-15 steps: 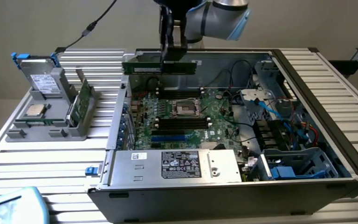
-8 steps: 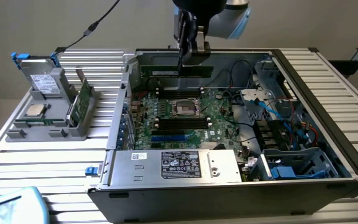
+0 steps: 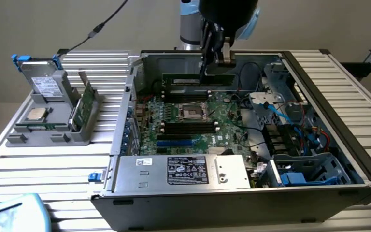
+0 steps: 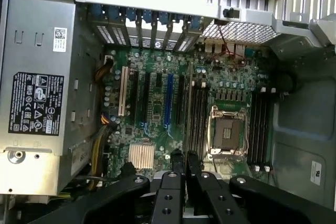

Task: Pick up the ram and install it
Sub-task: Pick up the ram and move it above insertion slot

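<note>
I've got the gripper (image 3: pixel 206 71) pinched narrow on the ram (image 3: pixel 180 79), hanging above the black slots (image 3: pixel 184 96) beside the CPU socket (image 3: pixel 192 112); I'd square it to one slot and press straight down evenly.

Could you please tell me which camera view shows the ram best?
The exterior view: the ram shows its long green side, held by the tool above the motherboard. In the wrist view its thin edge sits between the tool's fingers.

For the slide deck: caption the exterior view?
Gripper holding the ram above the motherboard inside the open computer case.
</note>
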Motion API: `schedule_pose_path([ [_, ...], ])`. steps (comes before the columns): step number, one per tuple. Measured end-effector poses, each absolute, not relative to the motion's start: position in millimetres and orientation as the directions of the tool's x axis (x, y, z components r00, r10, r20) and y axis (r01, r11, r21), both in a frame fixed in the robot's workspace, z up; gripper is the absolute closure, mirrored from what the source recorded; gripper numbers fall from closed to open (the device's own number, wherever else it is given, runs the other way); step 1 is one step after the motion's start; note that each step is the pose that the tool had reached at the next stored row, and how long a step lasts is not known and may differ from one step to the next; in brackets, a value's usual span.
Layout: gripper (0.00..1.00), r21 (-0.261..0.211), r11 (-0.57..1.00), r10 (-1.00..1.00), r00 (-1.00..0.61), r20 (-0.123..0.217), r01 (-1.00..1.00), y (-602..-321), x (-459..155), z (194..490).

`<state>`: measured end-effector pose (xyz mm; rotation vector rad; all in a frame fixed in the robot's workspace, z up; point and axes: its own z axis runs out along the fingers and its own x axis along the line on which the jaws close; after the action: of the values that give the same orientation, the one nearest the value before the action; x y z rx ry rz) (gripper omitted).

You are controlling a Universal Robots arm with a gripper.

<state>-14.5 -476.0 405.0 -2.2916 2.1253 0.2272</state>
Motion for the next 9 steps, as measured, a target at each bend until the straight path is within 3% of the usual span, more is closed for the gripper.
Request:
schedule_pose_path([
  [9, 0.86, 0.103, -0.077, -0.992, 0.065, -0.111, -0.992, -465, -6, 390],
])
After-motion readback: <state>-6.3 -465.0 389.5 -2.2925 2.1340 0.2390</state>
